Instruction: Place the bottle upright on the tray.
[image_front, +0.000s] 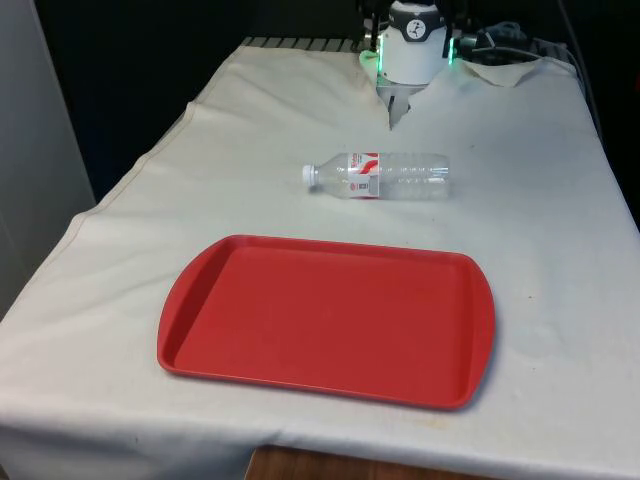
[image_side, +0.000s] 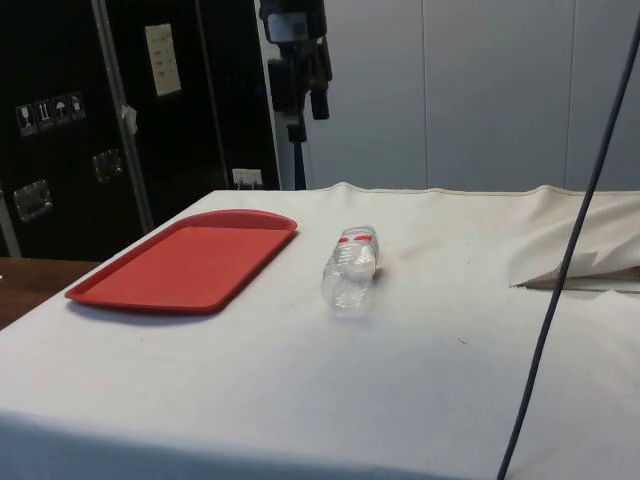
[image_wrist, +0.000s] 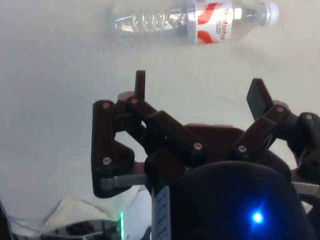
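A clear plastic bottle (image_front: 378, 175) with a red-and-white label and white cap lies on its side on the white cloth, cap toward the front view's left. It also shows in the side view (image_side: 350, 270) and the wrist view (image_wrist: 195, 22). The red tray (image_front: 325, 315) (image_side: 185, 265) sits flat and bare nearer the table's front edge, apart from the bottle. My gripper (image_wrist: 199, 90) hangs open above the cloth behind the bottle, holding nothing. It hovers high over the table's far end (image_front: 398, 112) (image_side: 297, 115).
A folded-up flap of cloth (image_front: 510, 70) lies at the far corner on the front view's right (image_side: 590, 270). A dark cable (image_side: 565, 260) hangs across the side view. Bare cloth surrounds the bottle and the tray.
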